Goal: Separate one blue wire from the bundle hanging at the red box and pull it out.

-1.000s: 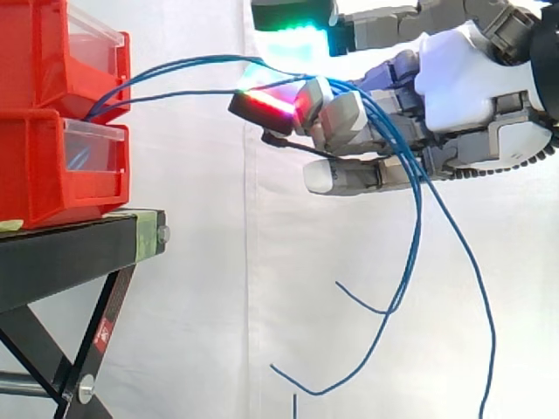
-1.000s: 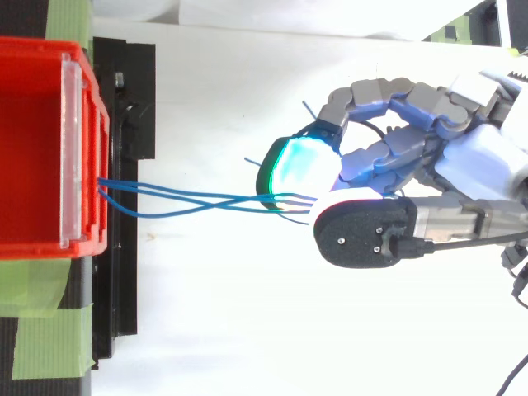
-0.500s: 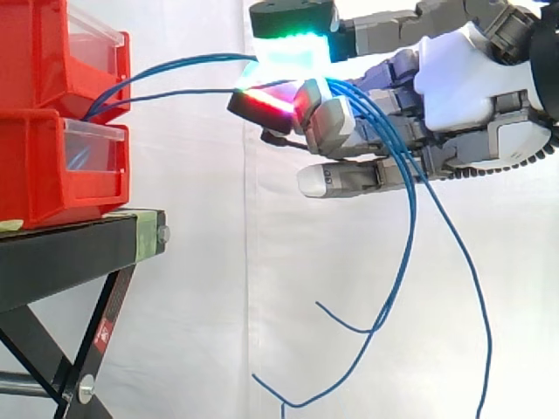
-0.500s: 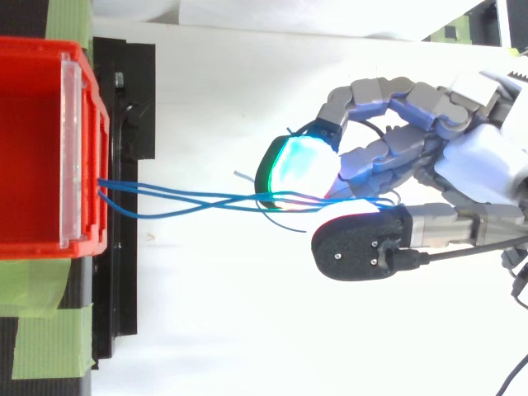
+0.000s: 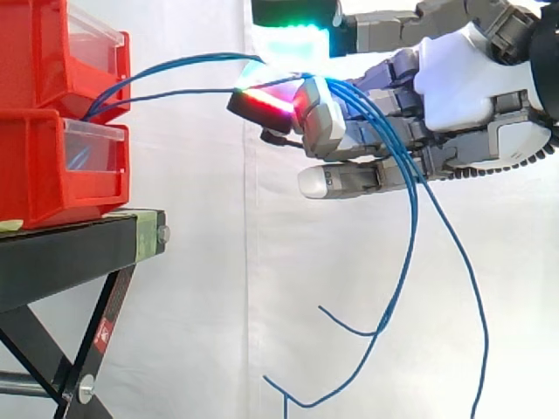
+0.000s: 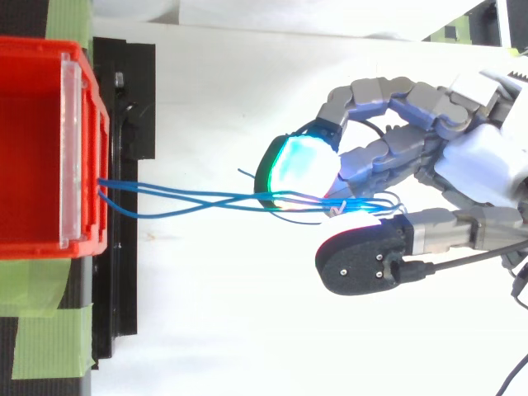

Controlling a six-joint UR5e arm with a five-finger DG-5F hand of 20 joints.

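Robot's hand [image 5: 463, 78] is up high, well away from the red boxes [image 5: 48, 175] on the black stand [image 5: 70, 249]. Its fingers are curled, and the blue wires [image 6: 219, 200] run through them, so it is gripping the wires. One pad [image 5: 262, 103] glows red under the wires, and another pad [image 6: 301, 165] glows green on top of them.

I think the hand is at the sorting step. It has more than one wire, not just one. I cannot tell how many. Next, it needs to let the extra wires slip off and keep one pinched. Then it can pull that one away from the boxes. If it pulls now, the whole bunch may come along.

The wires are thin, bendy and bright blue. They come out at the front of the boxes, where the top box sits on the bottom one. From there they stretch across the open space to the hand, crossing over each other on the way. Past the fingers they hang down in long loose curves, with wiggly ends dangling low in front of the white curtain [image 5: 192, 279].
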